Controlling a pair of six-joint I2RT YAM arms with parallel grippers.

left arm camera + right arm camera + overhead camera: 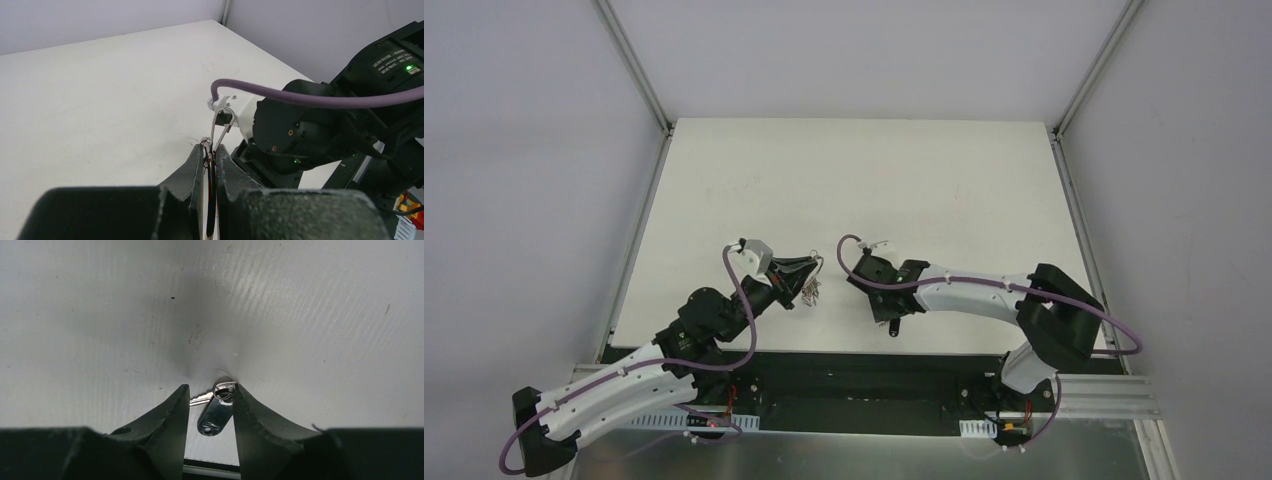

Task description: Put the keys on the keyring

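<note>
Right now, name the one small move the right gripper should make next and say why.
Probably close the right gripper on the silver key: it lies on the table between the parted jaws, seemingly not pinched. The left gripper is shut on the keyring, its loop sticking out to take a key.

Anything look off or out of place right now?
Nothing is damaged or spilled. One oddity: a key lies loose on the table between the right hand's open fingers, apart from the keyring, which the left hand holds clamped.
</note>
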